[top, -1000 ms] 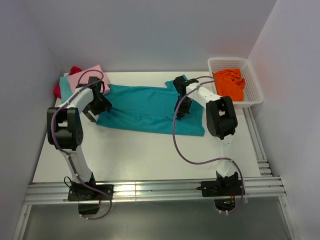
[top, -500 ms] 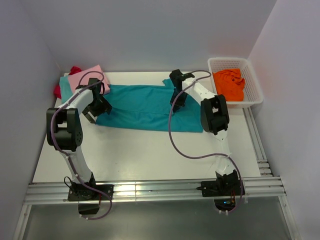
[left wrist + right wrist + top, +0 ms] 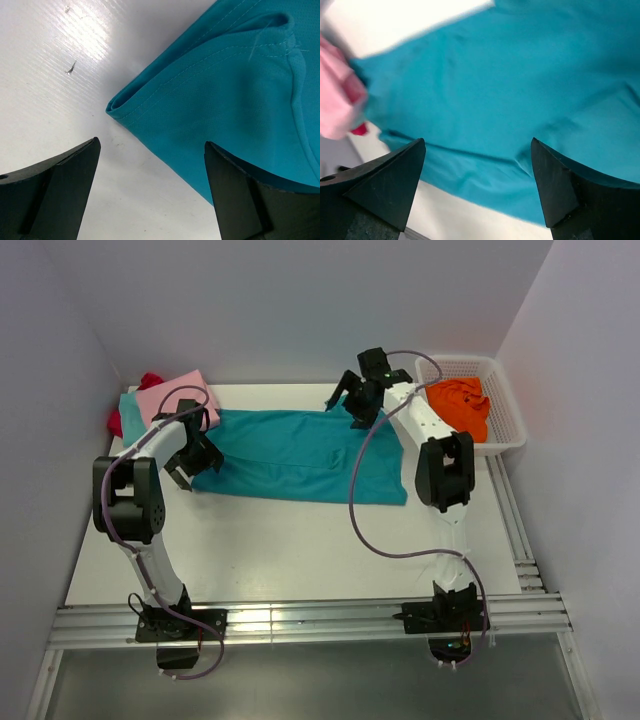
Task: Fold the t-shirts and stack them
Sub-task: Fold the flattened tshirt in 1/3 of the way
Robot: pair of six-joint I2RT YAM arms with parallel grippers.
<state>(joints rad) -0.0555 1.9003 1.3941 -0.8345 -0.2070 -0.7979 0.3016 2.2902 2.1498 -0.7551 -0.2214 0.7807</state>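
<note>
Teal shirt: the soft teal cotton t-shirt [image 3: 300, 455] lies flat and long across the middle of the white tabletop [image 3: 280, 540], between the two arms.
Left jaws: wide apart and holding nothing. They are low over the shirt's near left corner. In the left wrist view the folded hem corner [image 3: 117, 106] sits in the gap, with one finger over cloth and the other over bare tabletop. I cannot tell if they touch down.
Right jaws: wide apart and holding nothing. They are up in the air over the far right end of the teal shirt, near the basket. The right wrist view is blurry.
Pile in the far left corner: a folded pink shirt [image 3: 178, 395] is on top, just beside the teal shirt's left end. A red shirt [image 3: 150, 380] peeks out behind it, and a light blue-green cloth [image 3: 128, 405] shows under it.
Basket: a white plastic mesh basket [image 3: 505, 400] stands at the far right with a crumpled orange shirt [image 3: 460, 405] inside.
In the way: the white and black right arm [image 3: 440, 470] hides part of the teal shirt's right end. Its purple cable [image 3: 352, 510] loops over the cloth.
</note>
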